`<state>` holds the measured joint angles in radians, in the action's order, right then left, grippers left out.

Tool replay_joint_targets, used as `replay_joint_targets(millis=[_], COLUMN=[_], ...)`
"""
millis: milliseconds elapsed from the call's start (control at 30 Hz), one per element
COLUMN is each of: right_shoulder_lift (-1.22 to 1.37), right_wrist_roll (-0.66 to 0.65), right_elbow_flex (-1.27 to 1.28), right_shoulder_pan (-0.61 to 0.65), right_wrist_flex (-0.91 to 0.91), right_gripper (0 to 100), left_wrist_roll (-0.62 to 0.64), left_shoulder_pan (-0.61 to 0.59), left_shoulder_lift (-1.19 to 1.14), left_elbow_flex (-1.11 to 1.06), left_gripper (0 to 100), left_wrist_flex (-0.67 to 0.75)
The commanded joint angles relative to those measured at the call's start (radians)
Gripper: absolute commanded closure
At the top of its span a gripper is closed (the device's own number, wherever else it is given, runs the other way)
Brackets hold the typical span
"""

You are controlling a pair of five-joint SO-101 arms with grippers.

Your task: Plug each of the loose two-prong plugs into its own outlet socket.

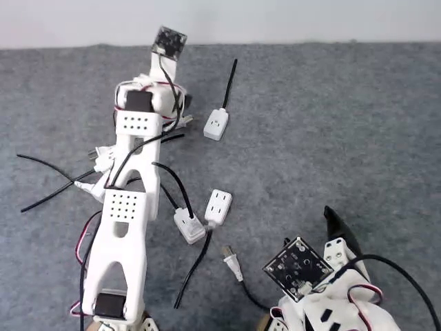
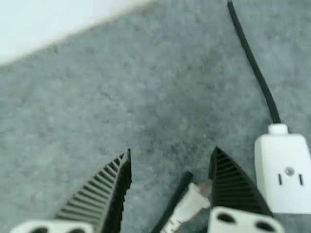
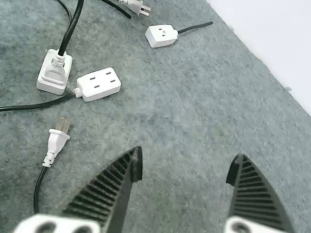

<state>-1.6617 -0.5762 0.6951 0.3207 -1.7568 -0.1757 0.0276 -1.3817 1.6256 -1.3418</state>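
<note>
Grey fuzzy mat [image 1: 331,124] covering table, probably keeping small parts from sliding. Left gripper [image 2: 171,160] hovering low, ribbed black jaws standing wide and straddling white two-prong plug [image 2: 190,203] on black cord; likely lining up for pinch. Boxy smooth single socket [image 2: 284,167] lying just outside one jaw, slots facing up. Right gripper [image 3: 188,155] gaping wide too, holding nothing. Second loose plug [image 3: 57,138] lying ahead of it, metal prongs bare, near double socket [image 3: 97,83].
</note>
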Motion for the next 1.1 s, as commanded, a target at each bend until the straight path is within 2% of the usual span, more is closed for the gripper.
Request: replay_joint_targets(millis=[0, 267, 600, 867, 1067], right_shoulder_lift=[0.001, 0.001, 0.001, 0.010, 0.012], right_wrist_roll=[0.009, 0.009, 0.009, 0.003, -0.049], right_elbow_flex=[0.005, 0.005, 0.005, 0.017, 0.049], right_shoulder_pan=[0.008, 0.008, 0.008, 0.013, 0.008], right_wrist_flex=[-0.018, -0.018, -0.019, -0.012, 0.062], right_gripper=[72.0, 72.1, 72.1, 71.9, 71.9], left_wrist_roll=[0.012, 0.015, 0.048, 0.064, 0.069], left_shoulder_pan=[0.023, 0.031, 0.002, -0.017, -0.106], left_shoulder_lift=[-0.014, -0.014, -0.011, -0.005, 0.034], left_elbow_flex=[0.051, 0.047, 0.053, 0.053, 0.054], left_gripper=[74, 74, 74, 74, 74], left_wrist_flex=[0.014, -0.018, 0.041, -0.020, -0.068])
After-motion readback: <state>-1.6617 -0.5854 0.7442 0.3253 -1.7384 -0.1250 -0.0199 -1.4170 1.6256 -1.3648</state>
